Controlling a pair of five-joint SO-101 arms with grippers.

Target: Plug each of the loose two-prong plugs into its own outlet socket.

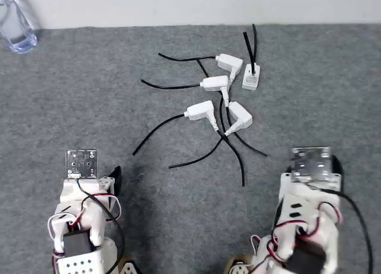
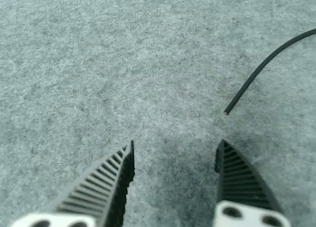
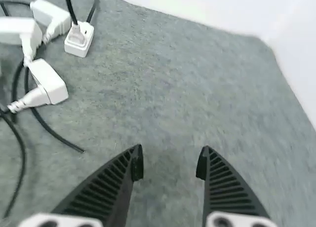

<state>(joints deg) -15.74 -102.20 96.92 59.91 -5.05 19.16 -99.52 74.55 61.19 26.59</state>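
Closest to the lens are the jaws themselves. The left gripper (image 2: 177,144) is spread wide with nothing in it, and the right gripper (image 3: 171,150) is parted and empty too. A loose cord end (image 2: 227,112) lies just ahead of the left jaws, off toward the other arm.

The actual job, the bunch of white plug and socket pieces (image 1: 215,82), sits well ahead of both sets of jaws, somewhat nearer the right ones. I can't tell plugs from outlets, apart from a small square block (image 1: 251,77) at the far side with a black lead standing in it.

My worry is the black cords (image 1: 233,144). They cross each other, so lifting one piece probably drags its neighbours. The pieces also look light, so pushing prongs in without the other jaws bracing the socket would likely just shove it along.

It's all on grey carpet (image 1: 59,107), with a white wall (image 1: 178,6) beyond and a clear container (image 1: 18,30) off in the far corner.
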